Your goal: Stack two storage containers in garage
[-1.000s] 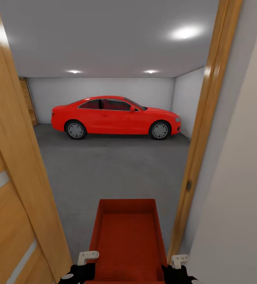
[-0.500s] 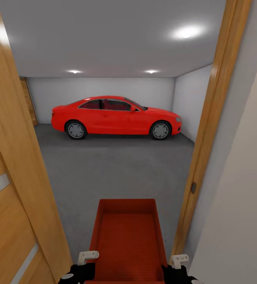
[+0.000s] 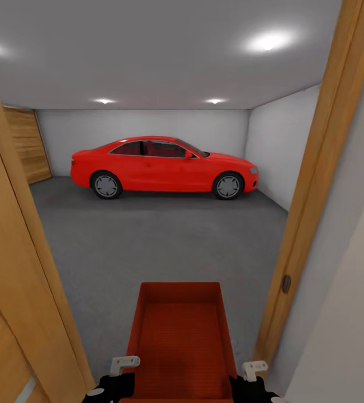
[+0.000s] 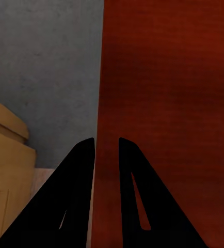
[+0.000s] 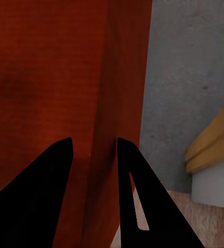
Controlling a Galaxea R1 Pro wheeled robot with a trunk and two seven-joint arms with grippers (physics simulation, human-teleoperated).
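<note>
An orange-red storage container is carried in a wooden doorway, above the garage's grey floor, its near end cut off by the frame. The left gripper and right gripper each pinch a side wall between narrow fingers. A red car stands by the far wall.

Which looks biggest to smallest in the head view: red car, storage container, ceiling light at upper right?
1. Red car and storage container: similar apparent area, and the container is far nearer the camera, so I won't rank them.
2. Ceiling light: clearly smallest.
</note>
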